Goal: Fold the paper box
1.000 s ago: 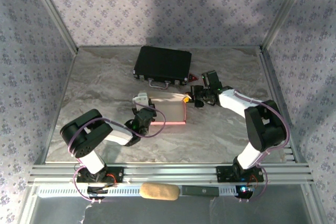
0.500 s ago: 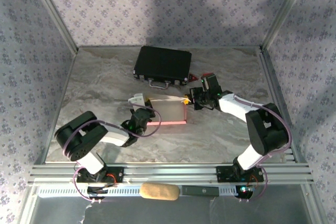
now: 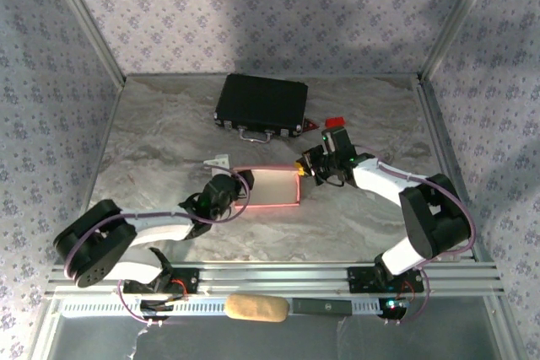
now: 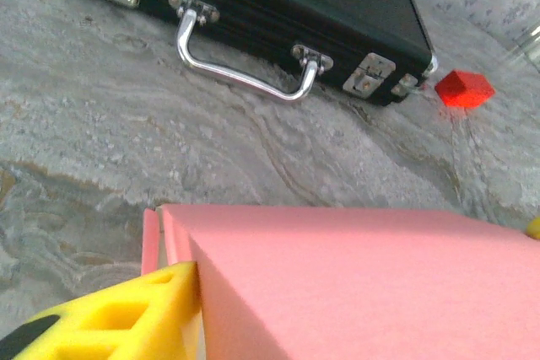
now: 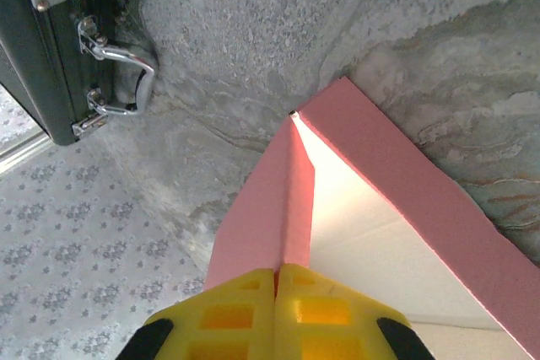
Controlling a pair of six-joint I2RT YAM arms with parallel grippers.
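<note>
The paper box (image 3: 272,191) sits mid-table as a shallow pink tray, pale inside, with its open side up. My left gripper (image 3: 240,181) is at its left wall, jaws apart. In the left wrist view one yellow finger (image 4: 118,318) touches the outer face of the pink wall (image 4: 363,284), which hides the other finger. My right gripper (image 3: 305,171) is at the box's right end. In the right wrist view it (image 5: 276,271) is shut on a thin upright pink wall (image 5: 287,200), with the pale inside (image 5: 363,217) beside it.
A black hard case (image 3: 261,104) with a metal handle (image 4: 240,73) lies behind the box. A small red block (image 3: 335,122) sits at its right. Metal frame posts and papered walls enclose the table.
My left arm has turned and shifted a little, and its jaws have opened off the box's left wall. The box now lies flatter. My right gripper shifted slightly nearer, still gripping the wall.
</note>
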